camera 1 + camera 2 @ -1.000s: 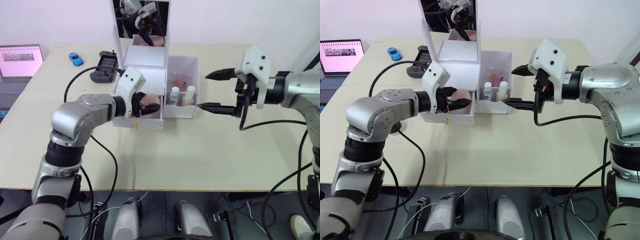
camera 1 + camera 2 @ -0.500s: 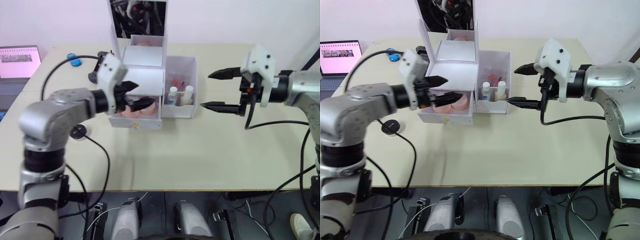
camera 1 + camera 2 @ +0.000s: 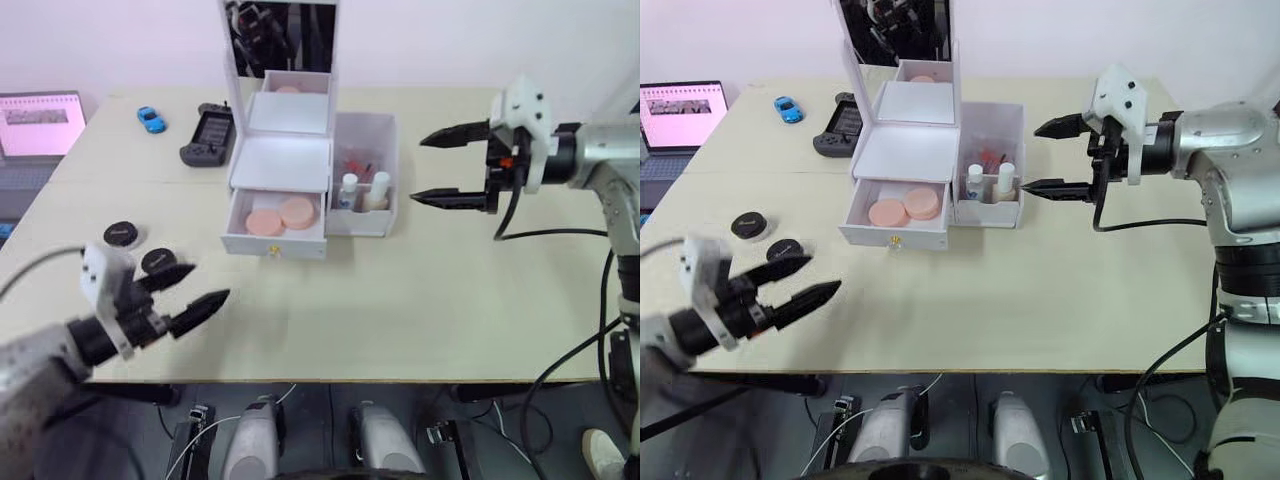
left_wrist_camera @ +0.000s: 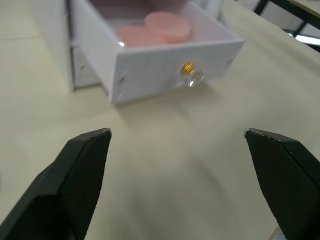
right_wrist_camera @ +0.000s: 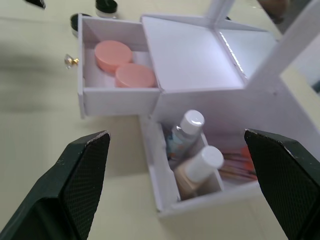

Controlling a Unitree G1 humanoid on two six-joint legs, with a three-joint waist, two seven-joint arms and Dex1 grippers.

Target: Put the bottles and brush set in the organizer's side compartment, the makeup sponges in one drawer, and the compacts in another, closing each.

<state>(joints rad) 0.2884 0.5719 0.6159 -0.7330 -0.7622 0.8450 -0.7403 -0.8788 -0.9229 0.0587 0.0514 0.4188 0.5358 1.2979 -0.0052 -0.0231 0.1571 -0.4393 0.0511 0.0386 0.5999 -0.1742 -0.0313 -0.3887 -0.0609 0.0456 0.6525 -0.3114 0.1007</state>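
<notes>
The white organizer [image 3: 281, 162] stands mid-table with one gold-knobbed drawer [image 3: 272, 240] pulled out. Two pink makeup sponges [image 3: 281, 216] lie side by side in it, also seen in the left wrist view [image 4: 156, 31]. The side compartment [image 3: 380, 127] holds both bottles [image 5: 190, 156] at its front and the brush set [image 3: 356, 161] behind them. Two black compacts [image 3: 121, 233] [image 3: 158, 260] lie on the table at front left. My left gripper [image 3: 210, 281] hovers open and empty just right of the compacts, facing the drawer. My right gripper [image 3: 417, 169] is open and empty beside the side compartment.
An upright mirror [image 3: 281, 35] rises from the organizer's back. A black game controller [image 3: 207, 138] and a blue toy car [image 3: 151, 118] lie behind and left of it. A laptop [image 3: 40, 115] sits at the far left. Bare tabletop [image 3: 400, 300] spreads in front of the organizer.
My left gripper has pulled out of the open drawer and swung down to the table's front left, leaving both sponges inside. The right gripper has shifted slightly and stays open.
</notes>
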